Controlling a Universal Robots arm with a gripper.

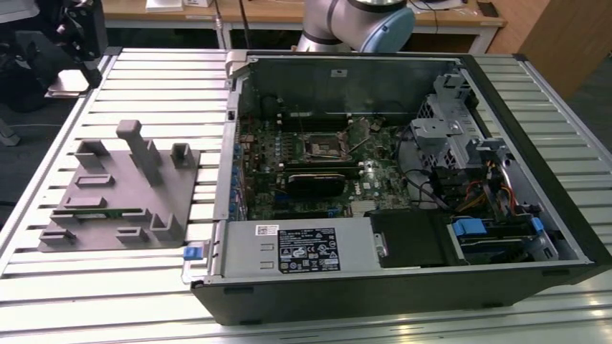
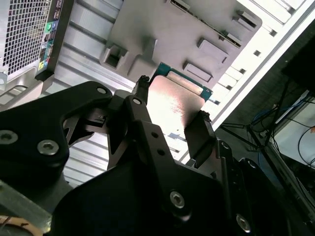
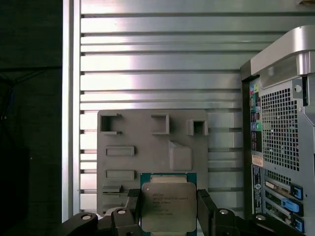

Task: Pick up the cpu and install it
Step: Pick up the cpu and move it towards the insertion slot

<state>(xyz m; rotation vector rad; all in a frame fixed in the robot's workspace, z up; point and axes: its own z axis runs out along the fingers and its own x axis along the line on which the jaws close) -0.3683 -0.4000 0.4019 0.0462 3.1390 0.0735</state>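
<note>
Cpu (image 3: pixel 167 206): square chip, silver-grey metal lid facing the first wrist view, green edge showing around the lid; held between the two fingers, in both wrist views (image 2: pixel 174 105)
Gripper (image 3: pixel 168 196): black, two-fingered, closed onto the cpu; also in the second wrist view (image 2: pixel 172 101)
Fingers (image 3: pixel 204 209): narrowed to the chip's width, one pad on each of two opposite edges; contact on both sides shows in the second wrist view (image 2: pixel 197 135)
Grey fixture plate (image 3: pixel 147 157): seen directly behind the cpu in both wrist views (image 2: pixel 162 29); raised blocks and recessed pockets; lies flat on the table at the exterior view's left (image 1: pixel 105 215)
Gap between cpu and plate: cannot tell
Slatted table (image 3: pixel 157 49): aluminium slats, carries plate and case
Computer case (image 1: pixel 564 186): on its side, panel off, just beside the plate; rear grille in the first wrist view (image 3: pixel 280 137)
Motherboard (image 1: pixel 263 158): green, inside the case
Socket (image 1: pixel 323 147): black square frame, no chip seated in it
Arm (image 1: pixel 359 25): pale grey joint beyond the case's far wall
</note>
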